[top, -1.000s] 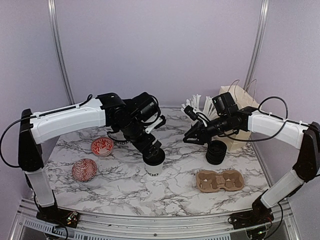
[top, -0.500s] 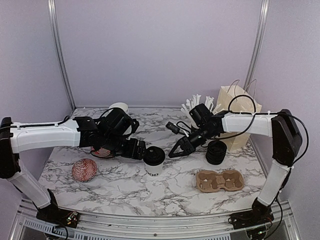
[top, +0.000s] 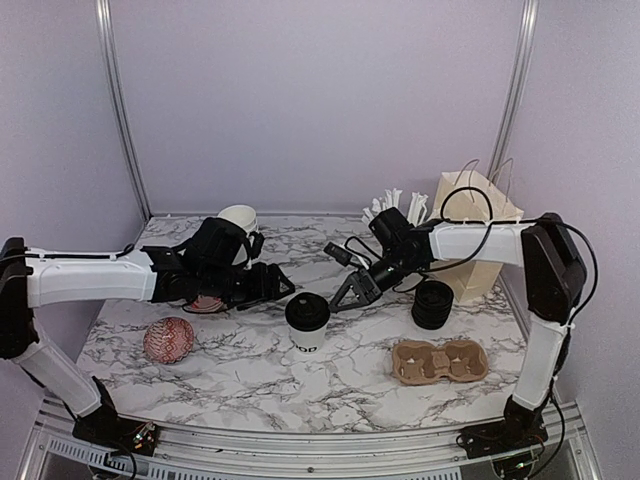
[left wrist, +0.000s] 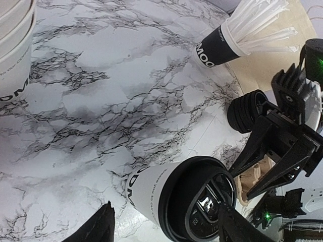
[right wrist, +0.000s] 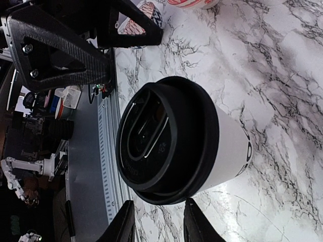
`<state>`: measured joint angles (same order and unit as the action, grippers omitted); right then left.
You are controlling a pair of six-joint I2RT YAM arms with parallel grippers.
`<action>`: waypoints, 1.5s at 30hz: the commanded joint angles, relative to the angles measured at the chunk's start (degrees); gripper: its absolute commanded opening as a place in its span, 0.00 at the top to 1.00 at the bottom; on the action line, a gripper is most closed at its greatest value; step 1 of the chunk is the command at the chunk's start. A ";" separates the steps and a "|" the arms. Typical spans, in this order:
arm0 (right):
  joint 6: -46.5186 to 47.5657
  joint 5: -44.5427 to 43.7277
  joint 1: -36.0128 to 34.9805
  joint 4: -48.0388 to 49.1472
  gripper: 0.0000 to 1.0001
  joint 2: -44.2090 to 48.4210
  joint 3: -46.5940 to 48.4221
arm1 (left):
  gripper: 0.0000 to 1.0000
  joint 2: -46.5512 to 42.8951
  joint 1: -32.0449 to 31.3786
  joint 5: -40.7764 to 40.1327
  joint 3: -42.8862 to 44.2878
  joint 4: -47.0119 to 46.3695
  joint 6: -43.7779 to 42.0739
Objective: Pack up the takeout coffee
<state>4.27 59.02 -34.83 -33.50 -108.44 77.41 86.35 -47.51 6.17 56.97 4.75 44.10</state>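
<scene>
One takeout coffee, a white paper cup with black lettering and a black lid, stands upright mid-table. My left gripper reaches in from the left, just short of the cup. In the left wrist view the cup fills the space ahead of the left gripper, whose jaws are part open and no wider than the cup. My right gripper points at the cup from the right. In the right wrist view its gripper is open narrowly, the lidded cup just beyond the tips, nothing held.
A brown cardboard cup carrier lies front right, with a stack of black lids and a paper bag behind it. A black cup of stirrers and stacked white cups stand at the back. Red patterned bowls sit on the left.
My left arm has shifted slightly to the left of the cup, its jaws narrowing. My right gripper has swung left and down towards the cup. The cup has not moved.
</scene>
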 commanded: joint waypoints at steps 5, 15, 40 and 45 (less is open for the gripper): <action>-1.19 1.71 -0.19 -1.27 0.70 -2.85 3.17 | 0.37 4.43 0.22 6.23 0.86 -6.50 0.40; -2.78 4.12 -0.12 -0.20 0.71 -4.47 3.90 | 0.49 6.69 0.21 7.77 -0.29 -7.19 0.46; -11.41 -5.15 1.22 2.14 0.77 -13.12 5.51 | 0.66 11.67 0.18 10.79 -6.75 -11.42 2.51; -10.12 -15.80 0.08 0.32 0.80 -14.54 4.84 | 0.65 10.87 0.17 10.42 -9.63 -13.17 3.40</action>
<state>-6.48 62.85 -33.28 -32.53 -118.19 83.42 94.83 -46.54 14.90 51.92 -13.98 46.06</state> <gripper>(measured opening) 0.210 0.349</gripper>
